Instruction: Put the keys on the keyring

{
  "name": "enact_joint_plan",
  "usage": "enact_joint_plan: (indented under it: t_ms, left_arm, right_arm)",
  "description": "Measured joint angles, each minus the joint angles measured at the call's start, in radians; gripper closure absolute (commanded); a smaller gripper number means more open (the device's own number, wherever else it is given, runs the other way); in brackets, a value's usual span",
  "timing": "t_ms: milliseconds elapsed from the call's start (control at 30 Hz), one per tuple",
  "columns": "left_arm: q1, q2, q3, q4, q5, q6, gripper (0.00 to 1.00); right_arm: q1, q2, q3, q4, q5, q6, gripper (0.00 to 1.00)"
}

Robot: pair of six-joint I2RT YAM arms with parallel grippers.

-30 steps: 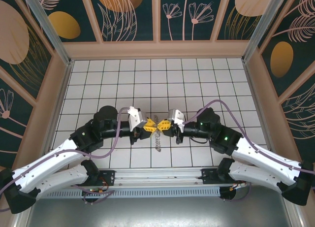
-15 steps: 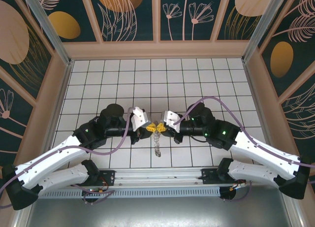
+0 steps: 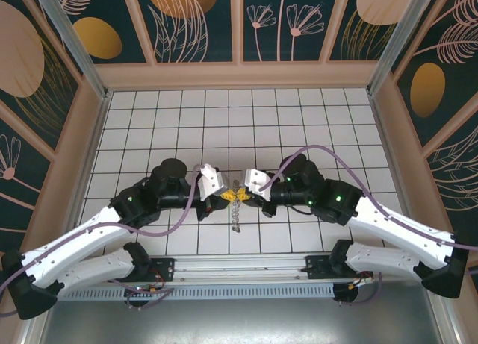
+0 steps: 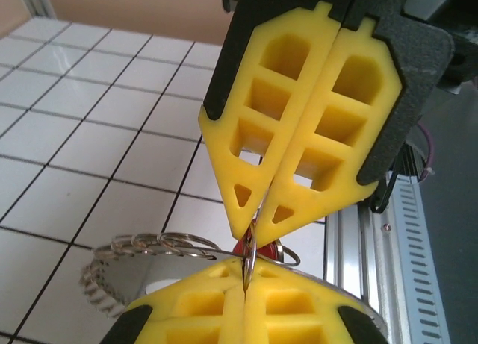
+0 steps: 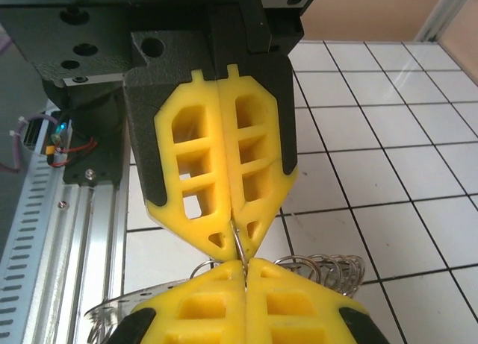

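The two arms met tip to tip over the near middle of the white tiled worktop (image 3: pixel 299 120). From above, the left fingers (image 3: pixel 225 198) and the right fingers (image 3: pixel 246 196) pointed at each other, almost touching. The keyring (image 3: pixel 236 214) hung below the meeting point as a thin coiled strand, reaching down toward the near edge.

In the left wrist view, the left fingers (image 4: pixel 228 280) lay pressed flat together at the bottom of the picture. A thin loop of the keyring's wire stood edge-on in the seam between them. The right fingers (image 4: pixel 258 202) came down from above, also clenched. Their pointed tips pinched the same wire just above the left ones. The coil of the keyring (image 4: pixel 142 247) fanned out to the left of the tips, above the tiles. A small sliver of the red key (image 4: pixel 239 248) showed right behind the wire, between the two sets of tips. How it sat on the wire could not be told.

The right wrist view gave the mirror of this. The right fingers (image 5: pixel 258 284) were shut at the bottom. The left fingers (image 5: pixel 224 236) were shut above them, with the thin wire running from one seam into the other. The keyring's coil (image 5: pixel 328 268) spread to the right, just behind the tips.

So both pairs were clamped on the keyring, which was held up off the worktop between them.
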Motion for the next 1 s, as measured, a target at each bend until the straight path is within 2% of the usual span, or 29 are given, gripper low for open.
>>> enact_joint_plan:
  t_ms: [200,567,633,733,900,1000]
  left_arm:
    - [-0.003,-0.079,-0.053,0.133,0.076,-0.059,1.00]
    - [-0.002,-0.105,-0.095,0.248,0.141,-0.133,1.00]
    - [-0.002,-0.105,-0.102,0.261,0.142,-0.140,1.00]
    - [-0.001,-0.106,-0.108,0.269,0.144,-0.146,1.00]
    - [0.004,-0.100,-0.110,0.267,0.140,-0.147,1.00]
    - [0.005,-0.075,-0.102,0.237,0.118,-0.139,0.89]
  right_arm:
    - [0.006,-0.087,-0.054,0.111,-0.065,0.022,0.84]
    - [0.005,-0.116,-0.097,0.201,-0.120,0.059,0.82]
    - [0.006,-0.116,-0.098,0.203,-0.124,0.064,0.84]
    - [0.005,-0.116,-0.098,0.204,-0.124,0.071,1.00]
    - [0.005,-0.111,-0.098,0.197,-0.108,0.067,1.00]
    - [0.005,-0.100,-0.095,0.164,-0.070,0.060,1.00]
